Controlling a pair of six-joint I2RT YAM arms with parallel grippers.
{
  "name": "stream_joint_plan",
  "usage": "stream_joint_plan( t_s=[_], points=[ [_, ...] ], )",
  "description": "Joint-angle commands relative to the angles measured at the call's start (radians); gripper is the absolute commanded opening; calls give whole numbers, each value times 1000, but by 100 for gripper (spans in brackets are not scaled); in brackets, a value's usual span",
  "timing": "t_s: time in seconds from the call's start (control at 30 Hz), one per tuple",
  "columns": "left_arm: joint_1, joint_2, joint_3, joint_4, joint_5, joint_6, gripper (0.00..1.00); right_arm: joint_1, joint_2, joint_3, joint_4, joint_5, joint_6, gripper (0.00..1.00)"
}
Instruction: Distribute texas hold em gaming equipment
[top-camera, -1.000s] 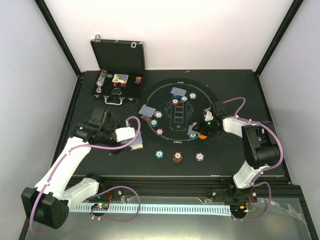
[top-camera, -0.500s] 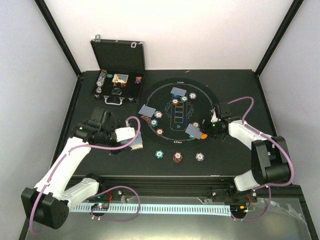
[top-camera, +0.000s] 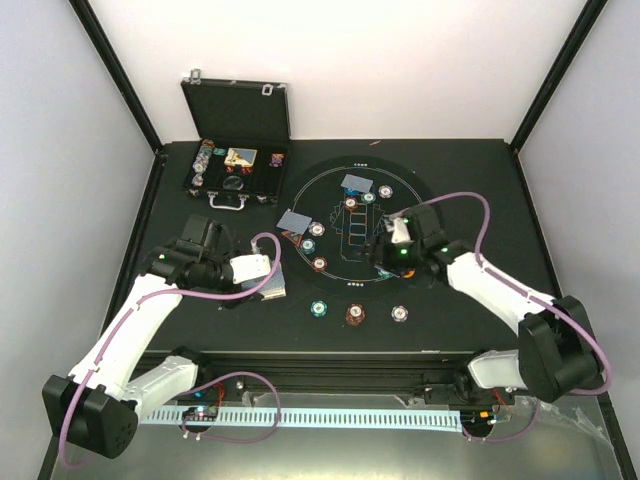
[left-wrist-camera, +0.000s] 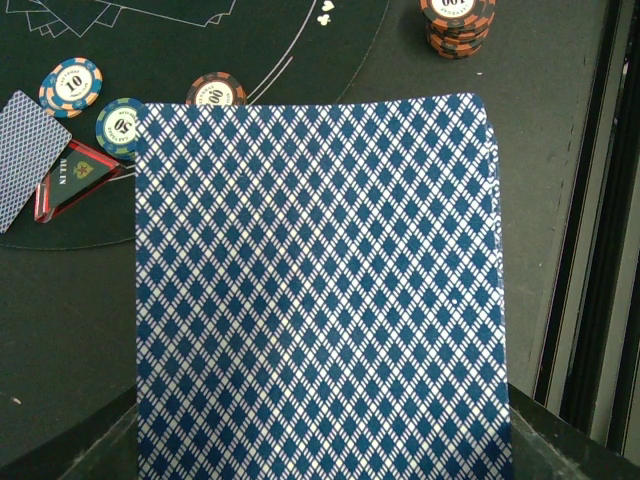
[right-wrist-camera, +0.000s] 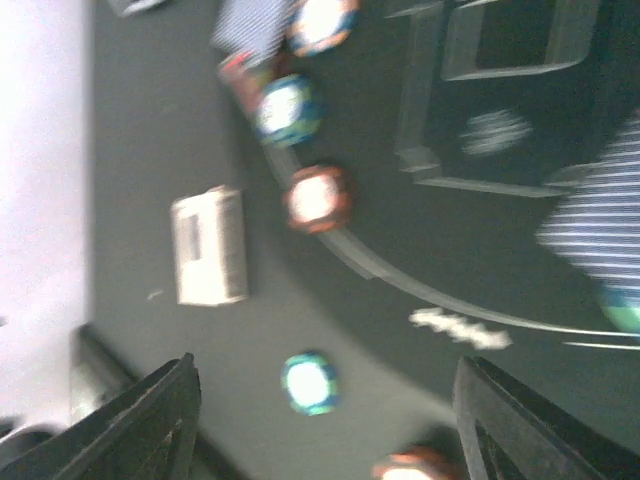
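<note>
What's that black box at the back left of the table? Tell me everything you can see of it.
The black case stands open at the table's far left corner, left of the round mat. Its lid stands upright, with silvery latches on the top edge. The flat tray holds rows of chips and something pale in the middle. A handle sticks out toward the arms.

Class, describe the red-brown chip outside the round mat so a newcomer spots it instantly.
Start at the round black mat. Outside its near edge three chips lie in a row. The red-brown chip is the middle one, between a teal chip and a white chip.
</note>
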Motion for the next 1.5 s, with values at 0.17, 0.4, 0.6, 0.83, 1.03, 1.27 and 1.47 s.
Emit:
stream_joint_plan(
  t_s=[0.17,0.4,0.6,0.83,1.03,1.27,1.47],
  points=[
    [3,-8,22,14,24,0,2,334,160,115,470,-302,279,80],
    [3,-10,24,10,24,1,2,435,288,173,618,-344,363,80],
    [3,-9,25,11,25,1,1,474,367,211,668,-368,393,80],
    [3,-6,23,13,24,2,2,508,466,273,735,-410,430,80],
    [3,-5,24,14,29,0,1,524,573,341,769,-430,470,79],
    [3,-12,25,7,18,6,2,503,602,326,766,-424,472,71],
    [3,-11,27,8,24,7,2,439,562,210,798,-420,467,65]
  ],
)
